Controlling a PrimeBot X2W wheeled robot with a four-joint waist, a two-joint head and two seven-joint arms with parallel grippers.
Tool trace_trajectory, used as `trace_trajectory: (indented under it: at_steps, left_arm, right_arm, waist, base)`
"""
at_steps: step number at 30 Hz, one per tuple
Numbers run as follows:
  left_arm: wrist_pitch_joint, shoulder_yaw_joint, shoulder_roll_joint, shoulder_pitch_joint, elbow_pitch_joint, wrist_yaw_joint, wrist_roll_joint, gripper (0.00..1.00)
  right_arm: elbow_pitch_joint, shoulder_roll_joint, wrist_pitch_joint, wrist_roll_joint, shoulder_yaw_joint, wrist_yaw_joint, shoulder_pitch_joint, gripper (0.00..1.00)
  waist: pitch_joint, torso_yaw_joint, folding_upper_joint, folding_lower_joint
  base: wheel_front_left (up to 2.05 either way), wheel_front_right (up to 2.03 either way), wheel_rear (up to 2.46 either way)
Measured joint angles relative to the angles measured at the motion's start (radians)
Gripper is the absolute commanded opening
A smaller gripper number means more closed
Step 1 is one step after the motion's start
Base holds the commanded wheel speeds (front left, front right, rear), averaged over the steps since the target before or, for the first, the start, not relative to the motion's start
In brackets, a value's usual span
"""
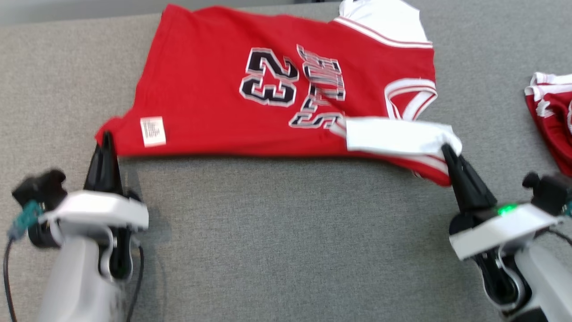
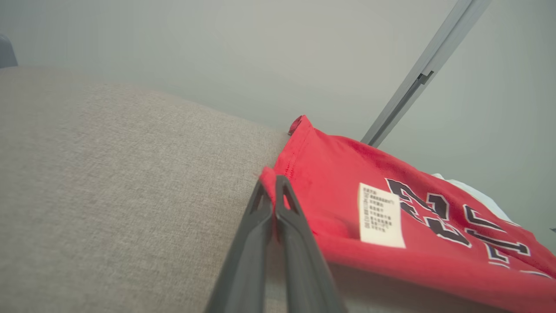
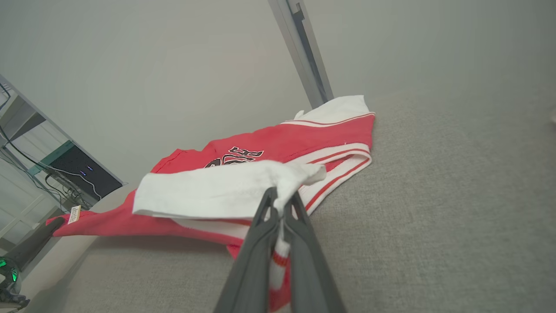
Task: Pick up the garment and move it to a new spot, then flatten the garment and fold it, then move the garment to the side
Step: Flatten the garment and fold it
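Note:
The garment (image 1: pixel 250 89) is a red jersey with white sleeves and the number 23, spread sideways across the grey table (image 1: pixel 286 223). Its near edge is lifted off the table and casts a shadow. My left gripper (image 1: pixel 106 139) is shut on the jersey's hem corner, beside a white label (image 1: pixel 153 131). In the left wrist view that gripper (image 2: pixel 273 184) pinches the red hem of the jersey (image 2: pixel 391 208). My right gripper (image 1: pixel 448 152) is shut on the white sleeve (image 1: pixel 397 136). The right wrist view shows this gripper (image 3: pixel 280 198) clamping white and red cloth of the jersey (image 3: pixel 269 148).
A second red and white garment (image 1: pixel 552 116) lies at the table's right edge. A grey metal post (image 3: pixel 304 56) rises behind the table's far edge. Shelving with cables (image 3: pixel 39 152) stands off to one side in the right wrist view.

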Motion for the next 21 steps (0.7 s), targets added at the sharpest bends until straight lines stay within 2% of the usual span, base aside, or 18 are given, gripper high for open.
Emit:
trace_trajectory:
  at_steps: [6,11,13,17,21]
  left_arm:
    - [0.001,0.017,-0.006,0.280,-0.280,0.045,0.058,0.00]
    - [0.076,0.034,-0.020,0.523,-0.532,0.134,0.066,0.00]
    - [0.135,0.027,-0.036,0.637,-0.672,0.182,0.057,0.00]
    - [0.209,0.008,-0.045,0.752,-0.808,0.253,0.056,0.00]
    - [0.257,-0.040,-0.055,0.860,-0.911,0.296,0.063,0.00]
  right_arm:
    - [-0.095,0.002,0.000,-0.029,-0.027,0.000,0.179,0.00]
    - [-0.158,-0.011,0.000,-0.062,-0.049,0.000,0.296,0.00]
    - [-0.199,-0.025,0.000,-0.114,-0.069,0.000,0.368,0.00]
    - [-0.252,-0.020,0.000,-0.157,-0.098,0.000,0.462,0.00]
    - [-0.286,-0.010,0.000,-0.188,-0.149,0.000,0.567,0.00]
  waist:
    - [-0.059,-0.002,0.0000,0.0000]
    - [-0.106,-0.003,0.0000,0.0000]
    - [-0.122,0.006,0.0000,0.0000]
    - [-0.128,0.030,0.0000,0.0000]
    - [-0.135,0.056,0.0000,0.0000]
  base:
    - [0.00,0.00,0.00]
    - [0.00,0.00,0.00]
    - [0.00,0.00,0.00]
    - [0.00,0.00,0.00]
    - [0.00,0.00,0.00]
